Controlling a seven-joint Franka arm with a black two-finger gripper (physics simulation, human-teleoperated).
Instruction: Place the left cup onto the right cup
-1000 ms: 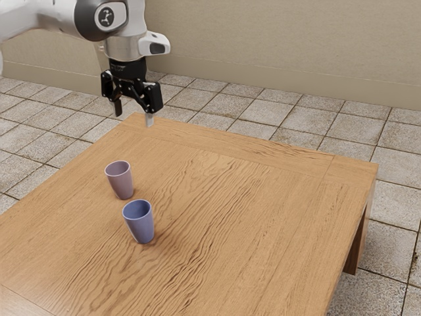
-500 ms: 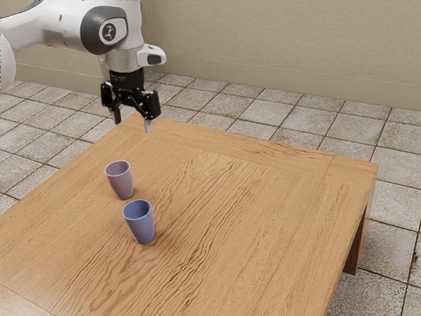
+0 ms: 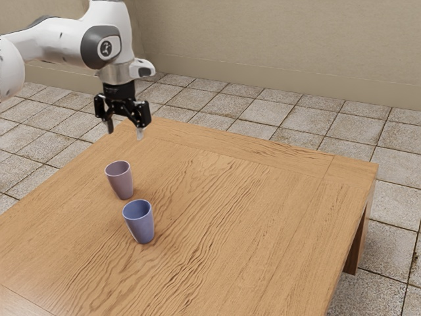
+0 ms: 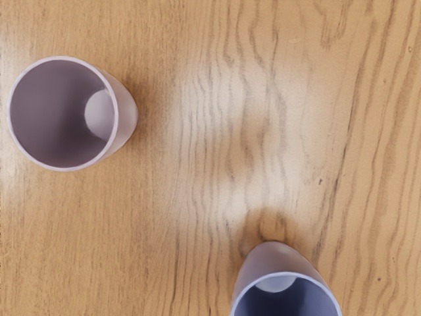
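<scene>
**Descent toward the cups: end effector empty, nothing lifted**

- End effector (image 3: pixel 123 129): fingers spread wide, pointing down, nothing between them. It hangs in the air above the mauve cup (image 3: pixel 120 179), on that cup's far side as the exterior view shows it.
- Change over the last second: the arm (image 3: pixel 72 41) has brought the hand lower and toward the exterior view's left, so it is now closer to the mauve cup. Finger spread looks unchanged.
- Cups have not moved. The mauve cup stands upright on the worktop (image 3: pixel 263 197), mouth up.
- The blue cup (image 3: pixel 139 221) is also upright, just beside the mauve cup on its near side. They are apart, not touching.
- Wrist view: looks straight down on both. The mauve cup (image 4: pixel 66 112) shows its whole rim and inner base. The blue cup (image 4: pixel 284 287) is cut off at the picture's edge. Bare worktop (image 4: pixel 263 99) lies between them.

Judgement:
- This is the approach, early in the task. No grasp, no lift, no stacking yet.
- I cannot settle from these views which cup counts as "left".
- The hand's drift toward the mauve cup suggests a target there, but the height remaining leaves that open.
- Next need: line the open fingers across one rim and come down without clipping the neighbour. The cups stand close, and a light, tapered cup would tip easily if nudged.
</scene>
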